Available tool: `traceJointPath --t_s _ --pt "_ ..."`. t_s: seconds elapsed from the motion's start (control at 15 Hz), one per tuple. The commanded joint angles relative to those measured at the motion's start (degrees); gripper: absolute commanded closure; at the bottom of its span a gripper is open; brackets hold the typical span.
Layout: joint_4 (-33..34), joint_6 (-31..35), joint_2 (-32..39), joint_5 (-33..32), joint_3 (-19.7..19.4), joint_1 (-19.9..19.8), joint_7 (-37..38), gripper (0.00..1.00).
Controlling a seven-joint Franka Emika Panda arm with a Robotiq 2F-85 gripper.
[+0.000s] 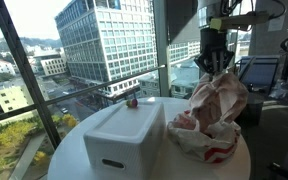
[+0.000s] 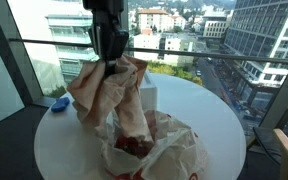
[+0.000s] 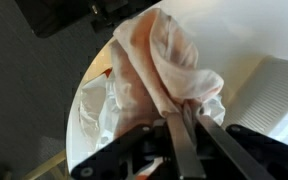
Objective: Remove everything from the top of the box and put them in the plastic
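Note:
My gripper (image 1: pixel 218 66) is shut on a pale pink cloth (image 1: pixel 220 98) and holds it hanging above the white plastic bag with red print (image 1: pixel 206 138) on the round white table (image 1: pixel 69 150). In an exterior view the gripper (image 2: pixel 110 66) pinches the top of the cloth (image 2: pixel 109 95) over the bag (image 2: pixel 159 150). In the wrist view the fingers (image 3: pixel 177 122) clamp a fold of the cloth (image 3: pixel 164 55), with the bag (image 3: pixel 96 110) below. The white box (image 1: pixel 126 135) stands beside the bag, and a small red object (image 1: pixel 131 101) lies at its far end.
A glass wall with a railing (image 1: pixel 44 90) runs behind the table. A blue object (image 2: pixel 57 102) lies at the table's far edge. A monitor and equipment (image 1: pixel 259 72) stand beside the table. The box's ribbed side shows in the wrist view (image 3: pixel 274 90).

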Motion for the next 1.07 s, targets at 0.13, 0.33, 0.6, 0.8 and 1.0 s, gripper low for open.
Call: traceJointPath --t_s 0.13,0.33,0.6,0.8,1.0 --pt "-3.11 10.30 7.83 1.65 -0.18 0.21 -2.82 0.91" --pt "-2.97 17.97 14.93 0.08 0.15 0.61 -4.41 0.91" --pt "-2.36 27.01 22.88 0.16 -0.75 1.07 -10.34 0.91" --pt "-3.81 36.60 28.11 -0.87 -1.83 0.49 -18.68 0.91" --pt "-4.10 42.93 32.37 2.22 -2.33 -0.40 -26.70 0.90"
